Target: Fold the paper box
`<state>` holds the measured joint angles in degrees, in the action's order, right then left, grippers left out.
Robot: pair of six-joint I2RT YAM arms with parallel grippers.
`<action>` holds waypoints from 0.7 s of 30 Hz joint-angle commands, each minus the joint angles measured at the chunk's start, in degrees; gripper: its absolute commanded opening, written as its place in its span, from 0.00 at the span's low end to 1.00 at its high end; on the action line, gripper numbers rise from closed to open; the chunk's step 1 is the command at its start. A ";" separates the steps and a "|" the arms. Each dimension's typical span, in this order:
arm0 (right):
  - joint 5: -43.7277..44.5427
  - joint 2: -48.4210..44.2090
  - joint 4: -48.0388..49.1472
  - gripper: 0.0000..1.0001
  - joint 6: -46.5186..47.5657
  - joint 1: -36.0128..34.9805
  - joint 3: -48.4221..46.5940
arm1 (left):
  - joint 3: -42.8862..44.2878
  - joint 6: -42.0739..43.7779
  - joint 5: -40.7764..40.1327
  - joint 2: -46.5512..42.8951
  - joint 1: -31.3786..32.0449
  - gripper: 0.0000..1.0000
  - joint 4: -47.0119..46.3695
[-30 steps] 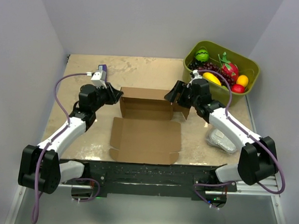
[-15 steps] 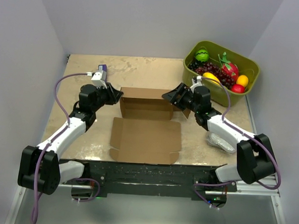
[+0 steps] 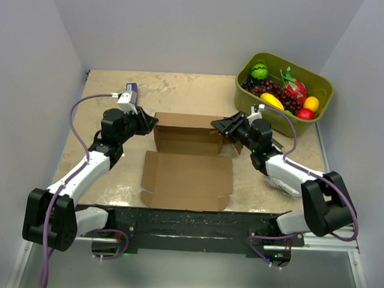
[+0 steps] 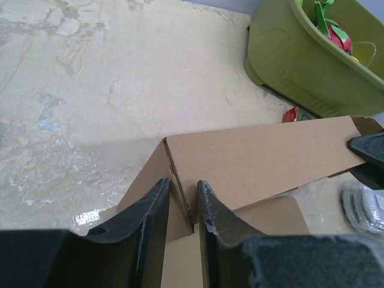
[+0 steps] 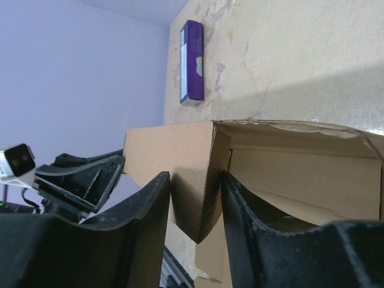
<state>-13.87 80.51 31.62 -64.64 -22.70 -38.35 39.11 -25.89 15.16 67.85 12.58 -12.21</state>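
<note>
The paper box [image 3: 187, 172] is brown cardboard in the middle of the table. Its front panel lies flat and its back wall [image 3: 186, 126] stands up. My left gripper [image 3: 148, 123] is at the box's back left corner. In the left wrist view [image 4: 183, 186] its jaws are close together on the upright side flap [image 4: 174, 180]. My right gripper [image 3: 223, 127] is at the back right corner. In the right wrist view [image 5: 197, 177] its jaws straddle that corner [image 5: 207, 180], one finger outside the wall and one inside, with some gap left.
An olive-green bin [image 3: 327, 92] of fruit stands at the back right, close behind my right arm. A small purple box [image 3: 131, 88] lies behind my left gripper. A white plastic packet [image 3: 286, 180] lies under my right arm.
My right gripper has turned in onto the box's back right corner. My left gripper and the box have stayed in place.
</note>
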 commanded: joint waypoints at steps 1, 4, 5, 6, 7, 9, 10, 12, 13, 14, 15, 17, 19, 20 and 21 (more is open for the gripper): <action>2.18 -1.50 9.77 0.36 -6.54 0.37 2.66 | -2.55 3.21 -0.39 1.84 0.52 0.30 14.05; 2.44 -0.97 13.03 0.28 -8.57 0.37 3.72 | -2.55 3.13 -0.39 1.76 0.60 0.30 14.05; 2.44 -0.80 13.12 0.26 -8.83 0.29 3.81 | -2.64 3.21 -0.39 1.75 0.60 0.30 13.97; 2.62 -0.62 14.08 0.22 -9.36 0.37 3.98 | -2.55 3.21 -0.39 1.67 0.69 0.30 14.05; 2.71 -0.27 14.61 0.19 -9.71 0.37 4.50 | -2.55 3.21 -0.39 1.75 0.69 0.29 13.97; 2.62 0.34 16.10 0.14 -10.59 0.29 4.77 | -2.55 3.21 -0.39 1.67 0.69 0.29 13.88; 2.53 0.52 16.46 0.12 -10.68 0.37 4.95 | -2.64 3.21 -0.39 1.67 0.78 0.29 13.96; 2.44 1.14 16.72 0.03 -10.86 0.37 4.86 | -2.55 3.21 -0.39 1.75 0.78 0.30 13.96; 2.36 1.23 16.64 0.02 -10.86 0.37 4.69 | -2.64 3.21 -0.39 1.67 0.78 0.30 13.88; 2.35 1.40 16.55 0.00 -10.94 0.37 4.60 | -2.64 3.21 -0.39 1.75 0.78 0.29 13.88; 2.44 1.58 16.55 0.00 -10.77 0.37 4.60 | -2.64 3.30 -0.39 1.75 0.78 0.30 13.96; 2.44 1.67 16.20 0.00 -10.51 0.29 4.42 | -2.55 3.30 -0.48 1.67 0.78 0.30 13.88; 2.62 1.06 15.32 0.00 -9.72 0.29 4.42 | -2.55 3.30 -0.65 1.67 0.78 0.30 13.96; 3.05 0.62 14.62 0.04 -9.28 0.37 4.34 | -2.46 3.30 -0.66 1.58 0.78 0.30 13.96; 3.23 -0.69 12.79 0.18 -7.62 0.29 4.33 | -2.46 3.30 -0.66 1.67 0.78 0.30 13.88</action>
<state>-12.69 81.91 43.77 -74.39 -22.70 -33.41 39.11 -25.82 14.87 67.48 12.84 -11.68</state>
